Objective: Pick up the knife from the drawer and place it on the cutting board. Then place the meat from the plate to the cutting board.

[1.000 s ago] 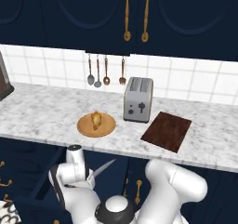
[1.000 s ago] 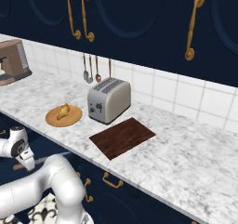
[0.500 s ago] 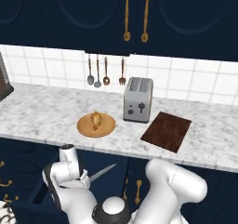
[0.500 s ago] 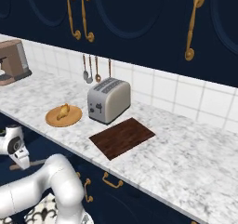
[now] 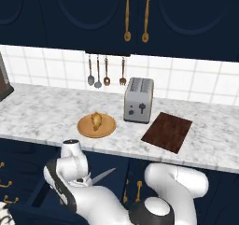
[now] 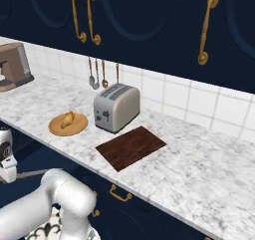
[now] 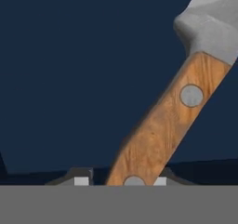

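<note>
The pincer (image 7: 120,180) is clamped on the knife (image 7: 162,125) by its wooden handle (blade angled up and away), low in front of the tabletop (image 5: 42,107). The meat (image 5: 96,120) sits on the plate (image 5: 85,128); the cutting board (image 5: 167,131) lies right of the toaster (image 5: 138,99).

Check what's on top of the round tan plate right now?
The small golden-brown lumpy meat sits on the round tan wooden plate. The plate surface beneath the meat is covered.

No legible txt anywhere.
</note>
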Tool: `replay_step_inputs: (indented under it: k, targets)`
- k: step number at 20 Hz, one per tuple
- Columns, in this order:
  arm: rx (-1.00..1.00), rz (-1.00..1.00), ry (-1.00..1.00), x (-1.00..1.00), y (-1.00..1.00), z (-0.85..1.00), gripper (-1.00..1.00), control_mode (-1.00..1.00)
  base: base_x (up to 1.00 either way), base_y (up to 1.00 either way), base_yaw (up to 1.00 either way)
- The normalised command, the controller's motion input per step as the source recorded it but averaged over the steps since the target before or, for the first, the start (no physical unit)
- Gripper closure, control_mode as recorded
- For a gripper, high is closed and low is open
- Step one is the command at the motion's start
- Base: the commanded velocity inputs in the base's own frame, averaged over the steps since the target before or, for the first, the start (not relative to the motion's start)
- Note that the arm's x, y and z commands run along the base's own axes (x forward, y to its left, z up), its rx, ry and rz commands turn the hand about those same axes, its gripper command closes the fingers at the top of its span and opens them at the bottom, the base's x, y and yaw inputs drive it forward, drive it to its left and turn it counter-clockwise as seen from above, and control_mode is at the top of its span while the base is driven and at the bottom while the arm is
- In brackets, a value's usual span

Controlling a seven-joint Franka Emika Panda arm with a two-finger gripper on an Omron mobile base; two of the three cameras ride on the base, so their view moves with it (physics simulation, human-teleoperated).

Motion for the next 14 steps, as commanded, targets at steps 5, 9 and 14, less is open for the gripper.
replay_step_inputs:
  k: [5, 9, 14]
  targets:
    - [-0.08, 0.02, 0.01, -0.93, 0.02, 1.0, 1.0, -1.0, 0.0, 0.0, 0.0]
    - [-0.14, 0.03, -0.06, -0.31, -0.43, 1.0, 1.0, -1.0, 0.0, 0.0, 0.0]
    - [-0.1, 0.0, -0.05, 0.3, -0.98, 1.0, 1.0, -1.0, 0.0, 0.0, 0.0]
